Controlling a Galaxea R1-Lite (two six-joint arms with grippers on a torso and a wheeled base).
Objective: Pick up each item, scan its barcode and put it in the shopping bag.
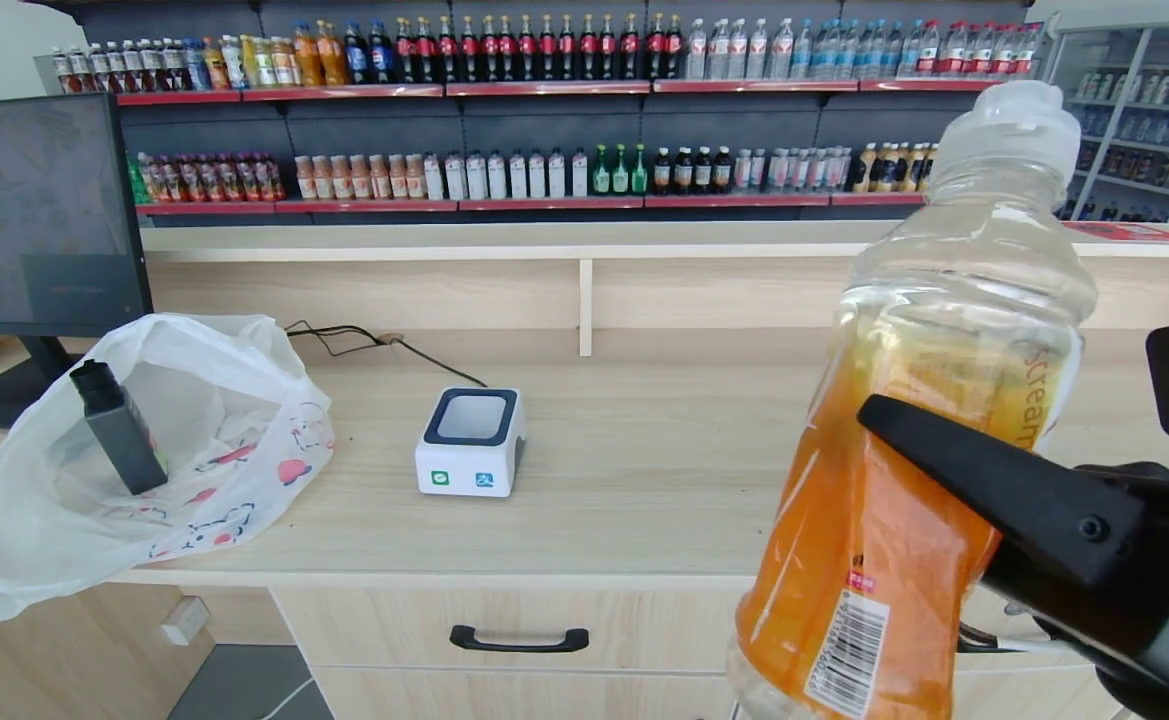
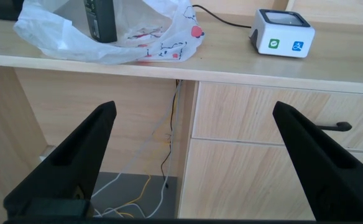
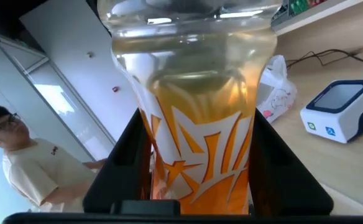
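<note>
My right gripper (image 1: 929, 470) is shut on an orange drink bottle (image 1: 914, 480) with a clear cap, held up close at the right, tilted, its barcode label low and facing me. The wrist view has the bottle (image 3: 194, 124) clamped between both fingers (image 3: 122, 162). A white barcode scanner (image 1: 471, 442) sits mid-counter. A white plastic shopping bag (image 1: 144, 440) lies at the left with a dark carton (image 1: 116, 425) upright inside. My left gripper (image 2: 194, 155) hangs open above the counter's height, facing the drawers, holding nothing.
A monitor (image 1: 39, 215) stands at the far left behind the bag. The scanner's cable (image 1: 374, 345) trails to the back. A raised ledge (image 1: 584, 250) borders the counter's rear; drink shelves (image 1: 544, 110) lie beyond. A drawer handle (image 1: 518, 640) sits below the counter.
</note>
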